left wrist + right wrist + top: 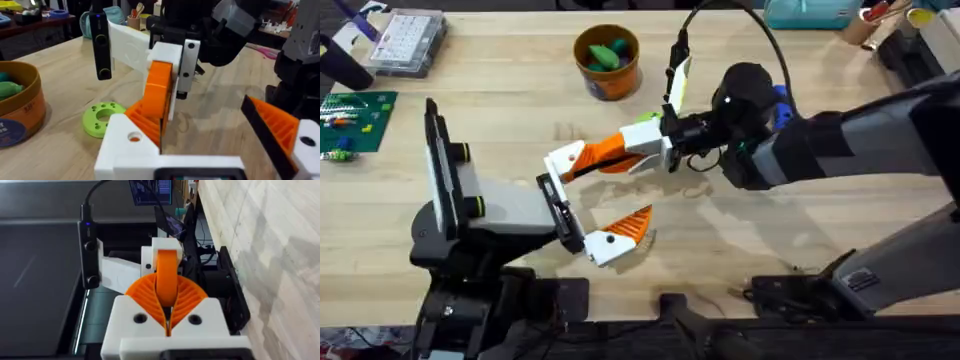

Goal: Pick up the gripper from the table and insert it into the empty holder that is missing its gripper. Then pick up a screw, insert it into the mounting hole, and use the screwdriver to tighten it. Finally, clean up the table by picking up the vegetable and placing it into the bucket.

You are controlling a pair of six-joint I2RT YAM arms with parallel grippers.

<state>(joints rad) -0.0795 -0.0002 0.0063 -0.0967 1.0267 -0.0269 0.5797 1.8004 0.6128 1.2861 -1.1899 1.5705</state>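
Observation:
My right gripper (608, 154) (167, 305) is shut on the small orange gripper (167, 272) (146, 119). It holds the gripper's lower end against the white holder (561, 162) (127, 145) on one jaw of my left gripper (590, 200). The left gripper stands wide open, and its other jaw carries an orange finger on a white base (618, 236) (280, 131). The lime-green disc with holes lies on the table just beyond the right gripper. Farther back stands the orange bucket (607, 62) (15, 107). A blue handle (779, 103), likely the screwdriver, peeks from behind the right arm. The screw is out of view.
The bucket holds darker green and teal toy pieces (608, 53). A clear parts box (408, 40) and a green board (355, 118) sit at the far left. Tools and containers (880, 20) crowd the far right corner. Bare wood lies in front of the right arm.

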